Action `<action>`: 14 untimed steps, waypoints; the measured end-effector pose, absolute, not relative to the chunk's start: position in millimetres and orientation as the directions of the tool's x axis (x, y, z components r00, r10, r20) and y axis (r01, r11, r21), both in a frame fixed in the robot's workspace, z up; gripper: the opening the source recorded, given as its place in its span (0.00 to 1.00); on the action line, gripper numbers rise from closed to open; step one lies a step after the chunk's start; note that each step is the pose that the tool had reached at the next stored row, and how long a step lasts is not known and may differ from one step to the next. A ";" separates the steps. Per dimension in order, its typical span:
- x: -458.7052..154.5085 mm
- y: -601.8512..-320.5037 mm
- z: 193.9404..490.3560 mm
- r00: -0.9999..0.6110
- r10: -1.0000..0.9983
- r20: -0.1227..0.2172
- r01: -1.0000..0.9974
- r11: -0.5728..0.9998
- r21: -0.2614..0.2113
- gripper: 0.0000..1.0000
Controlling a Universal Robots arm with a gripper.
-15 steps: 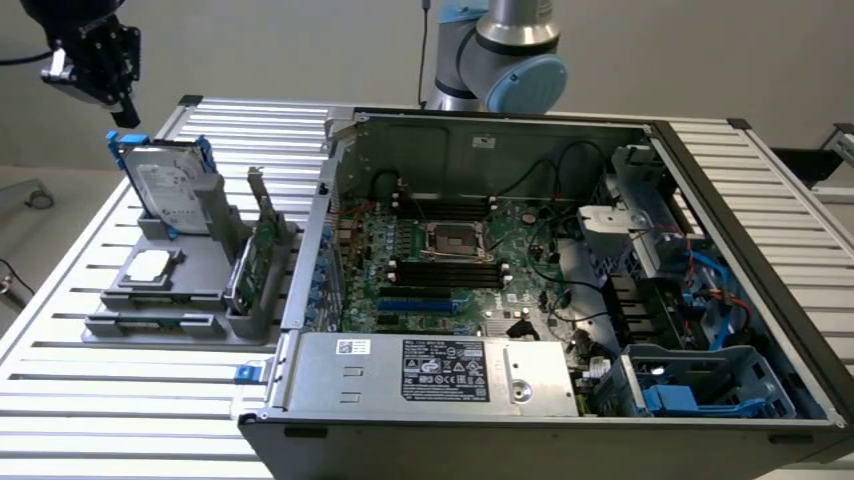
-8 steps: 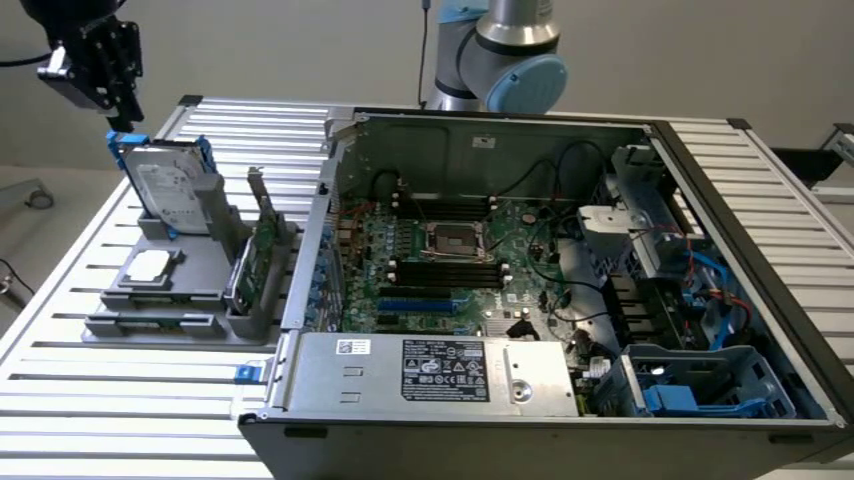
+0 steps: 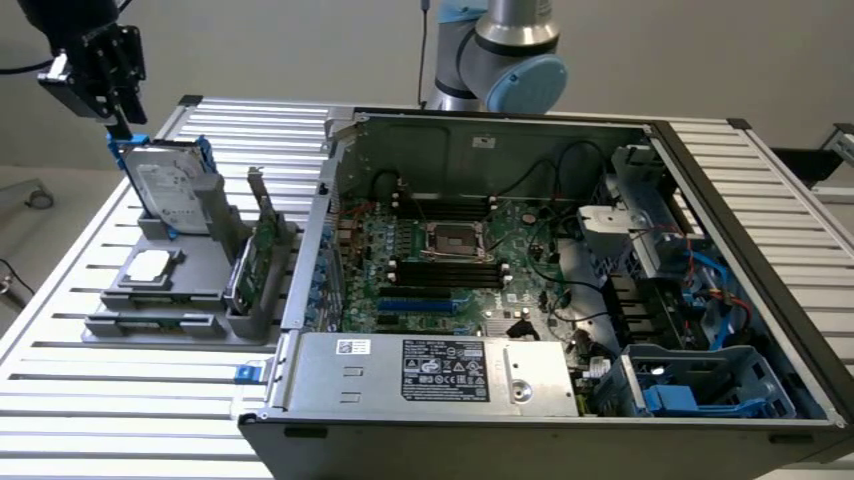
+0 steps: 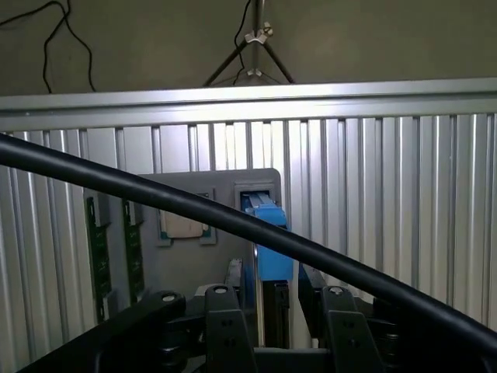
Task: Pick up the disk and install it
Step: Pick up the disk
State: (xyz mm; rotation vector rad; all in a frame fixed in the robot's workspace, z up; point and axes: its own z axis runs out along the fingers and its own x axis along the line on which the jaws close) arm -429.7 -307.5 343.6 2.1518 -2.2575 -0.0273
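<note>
One black two-fingered gripper (image 3: 120, 118) hangs at about ten o'clock in the exterior view, directly over the disk (image 3: 171, 185). The disk is a flat rectangular silver-grey metal hard drive with a white printed label and a blue plastic carrier frame. It stands upright on edge in a slot of a grey plastic holder tray (image 3: 147, 325). The tray rests on the ribbed aluminium table (image 3: 80, 400), at nine o'clock from the open metal computer case (image 3: 441, 150). The gripper's tips reach down to the blue frame's upper corner, at the disk's eleven o'clock.

From the wrist view, the gripper (image 4: 277, 303) straddles the disk (image 4: 273, 268), seen edge-on. One black finger (image 4: 224, 318) sits on each side with the blue edge between them. A gap shows on both sides, so the jaws stand wide apart and grip nothing. A thick black cable (image 4: 155, 197) crosses in front.

A small square silver processor chip (image 3: 150, 265) lies flat in the tray at six o'clock from the disk. Thin green circuit cards (image 3: 251, 260) stand at the disk's four o'clock.
</note>
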 end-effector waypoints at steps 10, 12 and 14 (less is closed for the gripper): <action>-432.8 -307.5 330.5 -0.039 -0.999 0.000 -0.999 0.039 0.018 0.50; -433.4 -307.5 326.9 -0.031 -1.000 -0.001 -0.999 0.031 0.015 0.50; -434.3 -307.5 323.3 -0.024 -1.000 -0.001 -1.000 0.024 0.013 0.50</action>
